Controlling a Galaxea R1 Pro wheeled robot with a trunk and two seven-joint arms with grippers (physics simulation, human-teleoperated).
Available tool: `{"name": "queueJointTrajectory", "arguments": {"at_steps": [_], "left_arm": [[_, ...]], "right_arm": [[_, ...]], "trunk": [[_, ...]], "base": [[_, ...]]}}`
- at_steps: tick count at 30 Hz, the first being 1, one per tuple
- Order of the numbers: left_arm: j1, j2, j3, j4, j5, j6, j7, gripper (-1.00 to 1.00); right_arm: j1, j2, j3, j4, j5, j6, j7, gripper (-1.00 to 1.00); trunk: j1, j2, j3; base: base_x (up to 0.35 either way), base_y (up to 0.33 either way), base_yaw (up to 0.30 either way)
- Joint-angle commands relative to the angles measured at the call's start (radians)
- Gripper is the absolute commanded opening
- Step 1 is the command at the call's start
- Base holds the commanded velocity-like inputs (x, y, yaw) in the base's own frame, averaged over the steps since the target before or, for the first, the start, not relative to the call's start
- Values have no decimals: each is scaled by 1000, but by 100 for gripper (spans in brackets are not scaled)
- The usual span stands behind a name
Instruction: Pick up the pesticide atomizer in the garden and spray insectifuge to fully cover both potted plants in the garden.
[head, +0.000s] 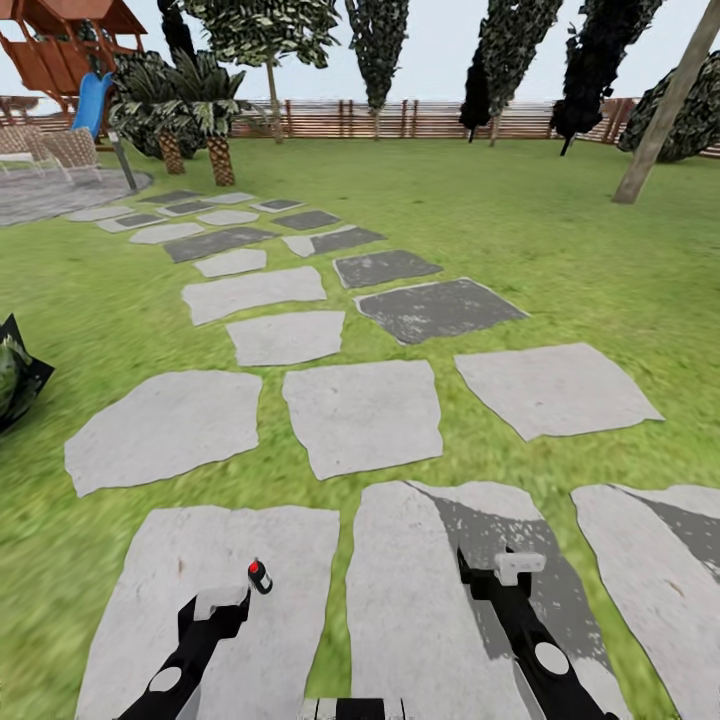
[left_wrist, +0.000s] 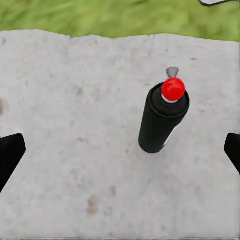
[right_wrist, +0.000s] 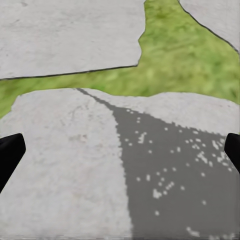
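Up close, pesticide atomizer (left_wrist: 163, 120) upright on stone slab (left_wrist: 75, 125) — red-capped.

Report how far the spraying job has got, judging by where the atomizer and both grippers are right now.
Done: the robot has reached the pesticide atomizer, which stands upright on a grey paving stone. In hand: the left gripper is open with the bottle beyond its fingers and untouched. The right gripper is open, holding nothing. Left: grasp it, find both potted plants, spray them.

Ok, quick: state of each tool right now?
Left tool: open, empty; pesticide atomizer stands beyond its fingers, untouched.
Right tool: open, empty, over a paving stone.
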Motion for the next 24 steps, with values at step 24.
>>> {"name": "queueJointTrajectory", "arguments": {"at_steps": [24], "left_arm": [[0,0,-1,1,4,-4,1,100]], "right_arm": [[0,0,0,3,1,-4,1,100]], "trunk": [[8,-5,-90]], "base": [[0,0,0]]}}
